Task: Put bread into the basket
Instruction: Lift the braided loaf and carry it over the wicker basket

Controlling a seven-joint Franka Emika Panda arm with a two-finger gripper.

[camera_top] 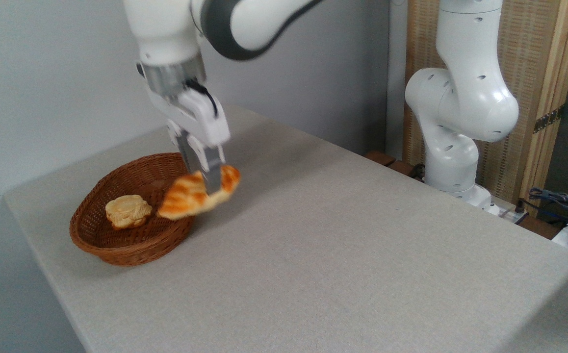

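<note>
The fingers [204, 177] are clamped across the bread [186, 198] – their tips hidden in it; the loaf hangs tilted above the basket's [132, 245] right rim, off the bench [338, 255]; a pale bun [127, 211] lies inside – the arm's top is cut off.

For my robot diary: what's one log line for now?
jaws shut on bread | bread above basket rim | bun inside basket

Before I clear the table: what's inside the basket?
A pale bun lies in the basket. The gripper holds the bread above its right rim, hiding part of the inside.
</note>
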